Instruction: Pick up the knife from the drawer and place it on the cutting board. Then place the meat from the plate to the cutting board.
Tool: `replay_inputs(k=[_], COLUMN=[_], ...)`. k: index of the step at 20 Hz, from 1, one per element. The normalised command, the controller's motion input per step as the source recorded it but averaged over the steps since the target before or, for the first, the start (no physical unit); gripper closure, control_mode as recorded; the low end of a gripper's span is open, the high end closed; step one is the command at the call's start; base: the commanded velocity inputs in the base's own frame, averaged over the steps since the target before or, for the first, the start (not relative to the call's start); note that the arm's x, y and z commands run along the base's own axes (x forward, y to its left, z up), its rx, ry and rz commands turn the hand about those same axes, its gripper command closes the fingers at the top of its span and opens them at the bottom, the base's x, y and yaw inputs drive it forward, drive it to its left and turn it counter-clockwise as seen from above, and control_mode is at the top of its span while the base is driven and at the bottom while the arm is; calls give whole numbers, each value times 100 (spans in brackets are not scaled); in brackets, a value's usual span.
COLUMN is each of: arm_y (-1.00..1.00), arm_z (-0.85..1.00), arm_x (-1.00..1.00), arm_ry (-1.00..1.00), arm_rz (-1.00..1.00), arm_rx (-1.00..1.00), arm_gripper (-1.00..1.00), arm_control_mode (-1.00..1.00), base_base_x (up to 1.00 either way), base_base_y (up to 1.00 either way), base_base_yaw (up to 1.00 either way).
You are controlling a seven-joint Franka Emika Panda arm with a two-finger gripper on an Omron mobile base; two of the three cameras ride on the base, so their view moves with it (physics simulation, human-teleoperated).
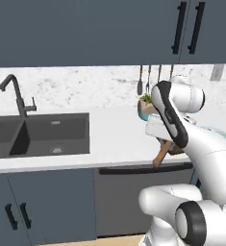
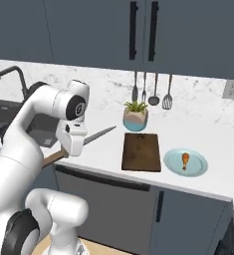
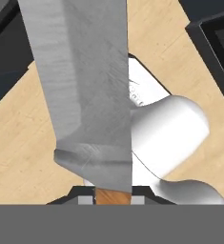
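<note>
- The two-finger gripper [image 3: 113, 194] is clamped on the grey-bladed, tan wooden-handled knife [image 2: 96, 135], held above the counter edge.
- The dark brown rectangular cutting board [image 2: 141, 152] lies bare, right of the knife.
- The orange-brown drumstick [image 2: 185, 160] rests on the pale teal plate [image 2: 199, 166].

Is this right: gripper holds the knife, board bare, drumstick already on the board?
Not quite. The drumstick lies on the teal plate, right of the cutting board, as the right base view shows. The gripper does hold the knife; the board is bare.
</note>
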Motion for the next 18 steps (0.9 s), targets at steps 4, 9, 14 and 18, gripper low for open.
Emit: replay_inputs(k=[4,9,14,18], arm_y=[0,0,0,0], arm_z=[0,0,0,0], arm_x=[0,0,0,0], arm_ry=[0,0,0,0], arm_rz=[0,0,0,0], arm_rx=[0,0,0,0], arm_gripper=[100,100,100,100], arm_control_mode=[100,100,100,100], base_base_x=[6,30,64,58], base_base_y=[-54,-78,-33,-10], base_base_yaw=[40,31,1,0])
